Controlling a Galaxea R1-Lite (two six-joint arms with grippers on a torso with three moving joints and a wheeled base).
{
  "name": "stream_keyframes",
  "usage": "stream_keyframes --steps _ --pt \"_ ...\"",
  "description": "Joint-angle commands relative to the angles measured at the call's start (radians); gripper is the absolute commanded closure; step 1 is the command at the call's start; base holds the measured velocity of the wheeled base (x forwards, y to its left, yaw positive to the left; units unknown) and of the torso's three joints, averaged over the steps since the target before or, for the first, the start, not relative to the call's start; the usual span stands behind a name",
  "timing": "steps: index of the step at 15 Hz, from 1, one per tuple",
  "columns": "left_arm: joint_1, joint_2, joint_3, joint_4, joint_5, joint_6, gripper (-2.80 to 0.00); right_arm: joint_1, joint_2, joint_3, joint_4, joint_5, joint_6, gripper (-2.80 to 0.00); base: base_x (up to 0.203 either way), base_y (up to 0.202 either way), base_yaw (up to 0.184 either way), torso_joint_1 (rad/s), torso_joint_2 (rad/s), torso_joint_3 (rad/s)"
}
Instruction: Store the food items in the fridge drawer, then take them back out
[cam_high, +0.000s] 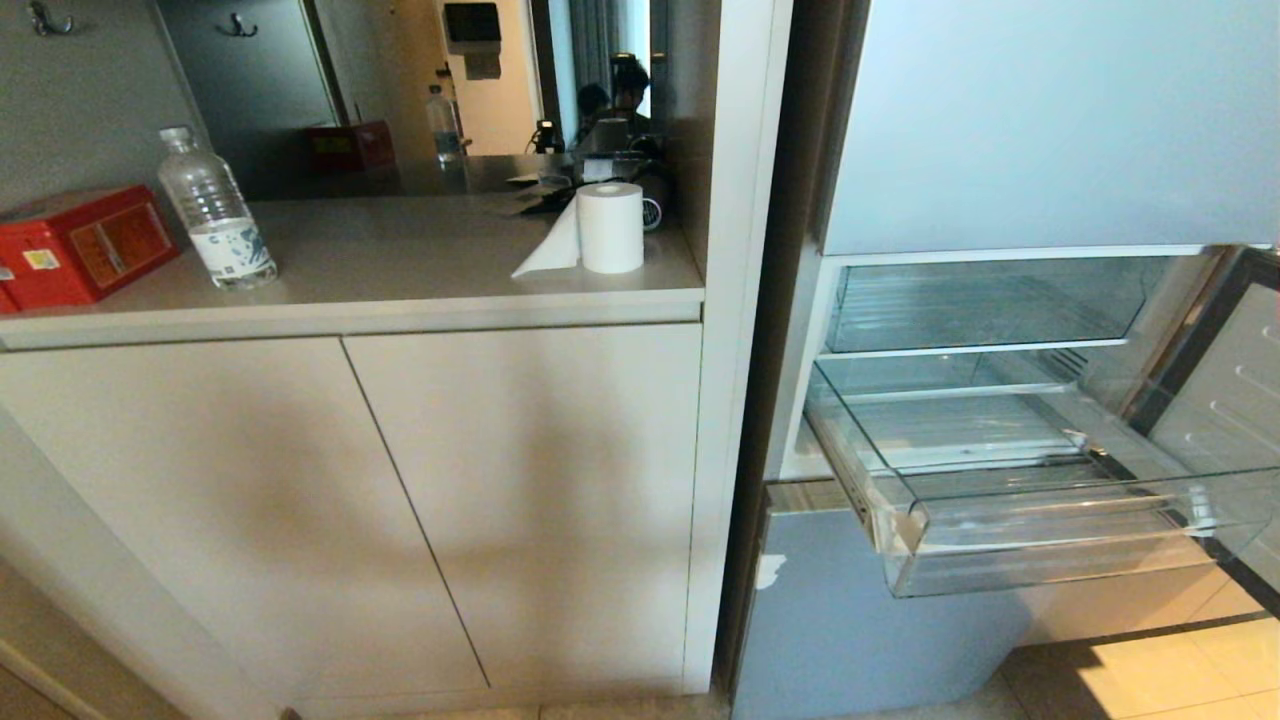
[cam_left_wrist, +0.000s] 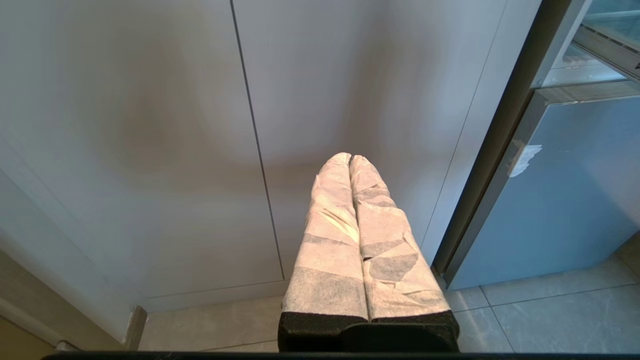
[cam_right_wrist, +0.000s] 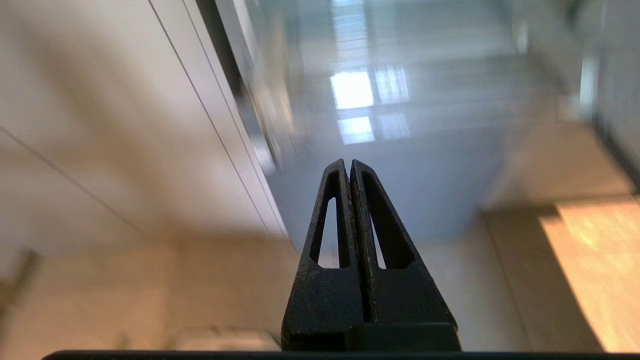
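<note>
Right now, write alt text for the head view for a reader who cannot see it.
An empty clear fridge drawer stands pulled out of the open fridge on the right. Left of it, a counter over cabinet doors holds a water bottle, a red box and a paper roll. No arms show.

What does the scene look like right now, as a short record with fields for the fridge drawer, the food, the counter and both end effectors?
fridge drawer: pulled out, clear plastic, nothing visible inside
food items: no fruit in any view
counter: water bottle, red box, paper roll
left end effector: shut, empty, facing the cabinet doors
right end effector: shut, empty, facing the lower fridge front
</note>
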Motion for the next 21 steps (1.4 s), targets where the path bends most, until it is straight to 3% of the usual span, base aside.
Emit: stream_keyframes --steps 1,3,7,16,21 --pt "0.0 0.001 0.0 0.0 0.0 0.0 0.0 0.001 -0.168 0.216 -0.026 -0.029 -0.057 0.0 0.0 0.0 0.0 0.0 0.0 0.0" --pt "0.0 0.001 0.0 0.0 0.0 0.0 0.0 0.001 -0.282 0.285 -0.011 -0.05 -0.108 0.0 0.0 0.0 0.0 0.0 0.0 0.0" --pt "0.0 0.001 0.0 0.0 0.0 -0.002 0.0 0.027 -0.531 0.286 0.03 -0.063 -0.109 0.0 0.0 0.0 0.0 0.0 0.0 0.0" --pt "0.0 0.001 0.0 0.0 0.0 -0.003 0.0 0.034 -0.544 0.287 0.037 -0.07 -0.097 0.0 0.0 0.0 0.0 0.0 0.0 0.0" --pt "0.0 0.001 0.0 0.0 0.0 -0.003 0.0 0.035 -0.544 0.287 0.037 -0.074 -0.093 0.0 -0.001 0.006 -0.163 0.004 0.0 0.001"
